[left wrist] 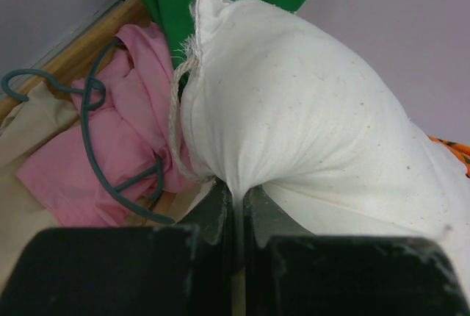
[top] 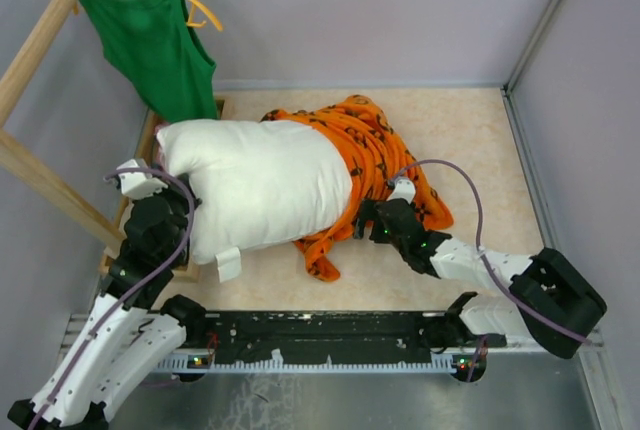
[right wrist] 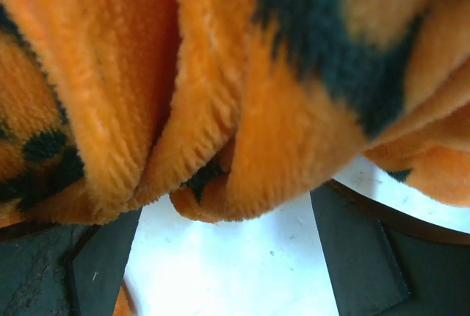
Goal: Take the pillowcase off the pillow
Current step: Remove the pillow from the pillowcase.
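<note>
Top external: the white pillow (top: 255,190) lies across the left-centre of the desk (top: 470,140), most of it bare. The orange pillowcase (top: 378,155), black-patterned, is bunched at the pillow's right end. A strip of it trails out along the near edge to a point below the pillow. A small white tag (top: 229,263) sticks out at the pillow's near-left corner. The left arm (top: 150,235) reaches to the pillow's left edge. The right arm (top: 430,245) reaches in from the right to the near side of the orange heap. A green tank top (top: 155,45) hangs on a yellow hanger (top: 203,12) at the far left, by a wooden rack (top: 40,40).

Left wrist: the left fingers (left wrist: 220,213) are pressed together on a pinched fold of white pillow fabric, and the pillow bulges above them. A frayed cord (left wrist: 175,121) hangs from the pillow's corner. Beyond lie a pink cloth (left wrist: 125,139) and a teal hanger (left wrist: 92,132) draped over it.

Right wrist: the right fingers (right wrist: 356,257) stand wide apart, with pale desk showing between them. Orange folds hang down over the gap and are not clamped.
</note>
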`<state>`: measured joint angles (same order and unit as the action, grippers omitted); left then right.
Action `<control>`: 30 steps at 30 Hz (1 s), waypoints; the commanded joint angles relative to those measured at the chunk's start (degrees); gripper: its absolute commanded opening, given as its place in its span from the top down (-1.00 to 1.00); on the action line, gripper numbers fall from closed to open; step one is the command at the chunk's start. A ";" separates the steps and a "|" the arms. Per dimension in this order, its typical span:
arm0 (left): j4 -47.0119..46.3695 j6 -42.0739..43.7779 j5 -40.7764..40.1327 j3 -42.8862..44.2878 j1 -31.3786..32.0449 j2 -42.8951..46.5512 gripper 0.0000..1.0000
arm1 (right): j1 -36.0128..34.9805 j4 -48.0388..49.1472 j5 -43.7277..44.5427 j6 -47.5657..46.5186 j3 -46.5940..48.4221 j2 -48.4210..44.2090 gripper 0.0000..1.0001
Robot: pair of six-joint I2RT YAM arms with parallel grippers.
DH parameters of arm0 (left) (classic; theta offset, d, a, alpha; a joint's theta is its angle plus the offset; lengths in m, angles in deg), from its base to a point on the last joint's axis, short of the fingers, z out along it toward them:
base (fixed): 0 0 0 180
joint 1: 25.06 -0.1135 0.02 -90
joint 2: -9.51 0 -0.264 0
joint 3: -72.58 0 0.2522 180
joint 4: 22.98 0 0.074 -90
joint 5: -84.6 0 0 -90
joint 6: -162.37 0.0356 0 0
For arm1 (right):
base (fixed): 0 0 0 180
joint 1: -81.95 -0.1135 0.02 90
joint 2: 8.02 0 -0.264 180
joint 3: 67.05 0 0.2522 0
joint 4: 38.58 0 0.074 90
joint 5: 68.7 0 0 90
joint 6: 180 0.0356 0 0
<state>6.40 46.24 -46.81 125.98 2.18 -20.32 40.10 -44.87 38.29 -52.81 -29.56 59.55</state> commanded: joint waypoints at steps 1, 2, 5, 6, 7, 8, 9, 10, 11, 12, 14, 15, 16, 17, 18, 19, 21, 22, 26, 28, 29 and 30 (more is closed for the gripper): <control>-2.76 -0.24 -2.35 3.23 -0.33 2.49 1.00 | -1.53 11.74 -3.78 -0.63 2.82 3.34 -0.85; -2.64 -0.24 -2.34 3.06 -0.33 2.90 1.00 | -1.49 12.33 -4.00 -0.58 2.70 4.00 -0.83; -2.74 -0.15 -2.87 2.66 -0.34 3.52 1.00 | -1.49 15.11 -3.32 -1.08 2.54 5.51 -0.74; -2.70 -0.14 -2.89 2.83 -0.29 3.53 1.00 | -1.49 15.69 -2.44 -1.65 2.68 5.67 -0.68; -2.63 -0.03 -2.89 3.07 -0.33 3.52 1.00 | -1.48 16.07 -1.44 -2.57 3.03 5.50 -0.61; -2.35 -0.08 -2.89 3.20 -0.35 3.54 1.00 | -1.48 16.28 -0.47 -3.62 3.34 5.01 -0.52; -1.92 -0.18 -2.86 3.45 -0.28 3.63 1.00 | -1.48 16.65 0.45 -4.62 3.54 4.09 -0.42; -1.76 -0.23 -2.79 3.54 -0.33 3.84 1.00 | -1.48 17.17 1.26 -5.72 3.79 3.04 -0.31; -1.78 -0.26 -2.82 3.50 -0.35 4.12 1.00 | -1.42 17.85 1.99 -7.56 3.97 2.02 -0.19; -2.04 -0.12 -2.88 3.39 -0.28 4.46 1.00 | -1.29 18.87 2.36 -9.10 4.09 1.05 -0.04; -2.72 0.15 -2.92 3.06 -0.35 4.77 1.00 | -0.61 19.77 2.33 -11.48 4.85 -0.45 0.28; -2.78 0.21 -2.95 3.03 -0.34 4.85 1.00 | 0.18 19.59 1.79 -12.20 5.51 -1.20 0.46; -2.63 0.24 -2.96 3.12 -0.33 4.74 1.00 | 1.32 18.82 1.20 -12.34 6.07 -1.71 0.71; -1.29 -0.03 -3.58 3.75 -0.34 4.75 1.00 | 6.10 14.94 1.08 -10.62 6.75 -2.85 1.00; -0.95 -0.12 -4.01 3.94 -0.33 5.07 1.00 | 8.92 12.21 2.60 -9.09 6.90 -3.21 1.00; -0.82 -0.19 -4.25 3.97 -0.33 5.57 1.00 | 12.51 8.35 5.58 -6.37 7.03 -3.73 1.00; -0.24 -0.38 -4.42 4.43 -0.33 6.74 1.00 | 22.09 -0.60 11.90 1.56 7.00 -4.95 1.00; 0.87 -0.99 -4.47 5.17 -0.33 7.28 1.00 | 26.13 -3.40 13.72 4.71 6.67 -5.66 1.00; 5.80 -1.90 -5.35 10.85 -0.26 7.79 1.00 | 35.01 -8.46 22.00 11.12 7.70 -7.47 1.00; 6.51 -1.12 -4.81 13.75 -0.22 6.98 1.00 | 37.40 -10.14 22.03 13.19 10.08 -6.09 1.00; 6.46 -0.73 -4.39 15.12 -0.26 6.20 1.00 | 37.88 -9.92 21.01 13.55 11.16 -5.23 1.00; 6.13 -0.21 -3.80 16.25 -0.26 5.25 1.00 | 38.01 -9.59 19.69 13.32 12.30 -4.32 1.00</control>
<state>17.87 43.61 -42.96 133.67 3.08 -15.27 73.76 -52.57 45.53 -44.48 -23.57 54.09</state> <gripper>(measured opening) 0.041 0.029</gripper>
